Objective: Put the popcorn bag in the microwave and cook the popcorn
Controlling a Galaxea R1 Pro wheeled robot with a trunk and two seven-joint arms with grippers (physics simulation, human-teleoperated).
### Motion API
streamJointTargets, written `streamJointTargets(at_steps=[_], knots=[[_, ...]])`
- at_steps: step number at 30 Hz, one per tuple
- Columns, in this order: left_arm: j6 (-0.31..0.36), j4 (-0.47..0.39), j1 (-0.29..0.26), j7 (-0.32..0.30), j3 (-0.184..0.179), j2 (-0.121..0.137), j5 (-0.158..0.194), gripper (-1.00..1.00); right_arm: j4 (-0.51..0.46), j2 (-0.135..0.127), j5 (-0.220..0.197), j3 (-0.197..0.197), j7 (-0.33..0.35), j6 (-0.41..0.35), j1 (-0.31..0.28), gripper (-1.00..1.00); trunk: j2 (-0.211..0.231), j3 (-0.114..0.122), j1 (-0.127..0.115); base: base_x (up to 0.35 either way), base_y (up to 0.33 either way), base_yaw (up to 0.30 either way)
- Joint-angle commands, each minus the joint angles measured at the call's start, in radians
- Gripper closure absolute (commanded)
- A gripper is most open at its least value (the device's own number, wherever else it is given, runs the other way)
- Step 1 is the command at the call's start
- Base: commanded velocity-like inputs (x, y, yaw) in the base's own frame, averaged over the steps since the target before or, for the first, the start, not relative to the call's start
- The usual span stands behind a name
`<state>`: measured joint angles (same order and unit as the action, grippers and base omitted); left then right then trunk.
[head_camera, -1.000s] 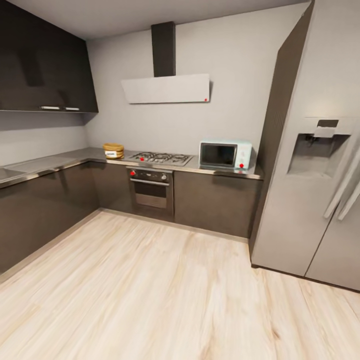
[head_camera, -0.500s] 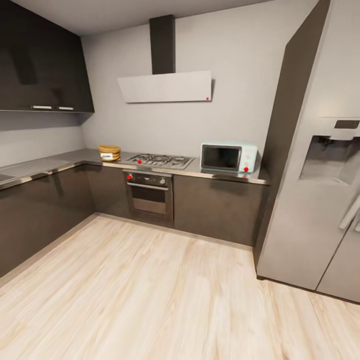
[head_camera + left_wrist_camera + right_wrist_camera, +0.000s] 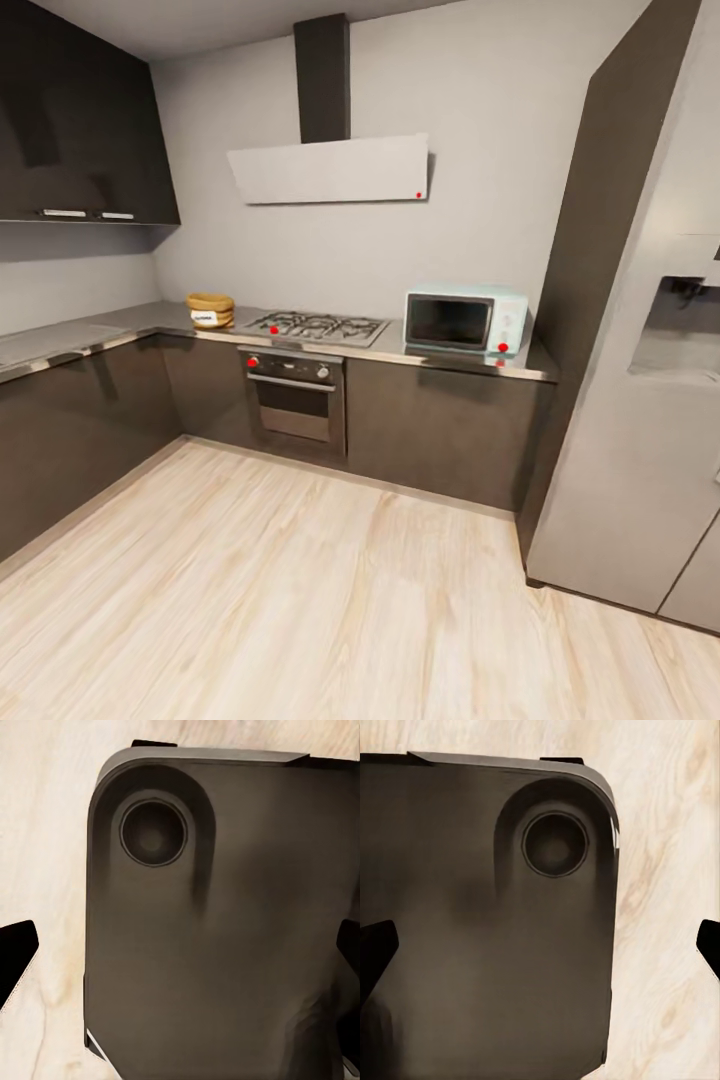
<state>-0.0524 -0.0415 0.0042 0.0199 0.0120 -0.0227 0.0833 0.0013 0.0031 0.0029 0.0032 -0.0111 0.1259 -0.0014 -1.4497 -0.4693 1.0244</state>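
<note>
The head view looks across the kitchen, from the light wood floor toward the far corner; the popcorn bag sits on the bench, close to the corner of the L shape and just to the left of the gas hob; its white label faces the room. The hob lies over the steel oven, which is built into the dark lower cabinets; a grey hood hangs on the wall above it. The microwave stands on the same bench at the right of the hob, well apart from the bag; its dark glass door is closed and a red mark is at its lower right corner. A tall grey fridge stands at the right end of the bench; dark upper cabinets are on the left wall.

In the left wrist view the left claw shows two dark fingertips at the opposite edges of the picture, spread wide with nothing between them; behind is a dark rounded body of the robot with a round recess, over the wood floor. In the right wrist view the right claw is spread in the same way; its fingertips are far apart and hold nothing; the same kind of dark body is behind them.
</note>
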Motion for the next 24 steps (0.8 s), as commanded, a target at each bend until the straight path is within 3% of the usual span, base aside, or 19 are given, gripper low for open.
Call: streamJointTargets(at_steps=[1, 24], knots=[[-0.001, -0.001, 0.000, 0.002, 0.000, 0.000, 0.009, -1.00, 0.000, 0.000, 0.000, 0.000, -0.001, 0.003, 0.000, -1.00, 0.000, -0.001, 0.001, 0.326, 0.000, 0.000], [-0.001, -0.001, 0.000, 0.002, 0.000, 0.000, 0.009, -1.00, 0.000, 0.000, 0.000, 0.000, -0.001, 0.003, 0.000, -1.00, 0.000, -0.001, 0.001, 0.326, 0.000, 0.000]])
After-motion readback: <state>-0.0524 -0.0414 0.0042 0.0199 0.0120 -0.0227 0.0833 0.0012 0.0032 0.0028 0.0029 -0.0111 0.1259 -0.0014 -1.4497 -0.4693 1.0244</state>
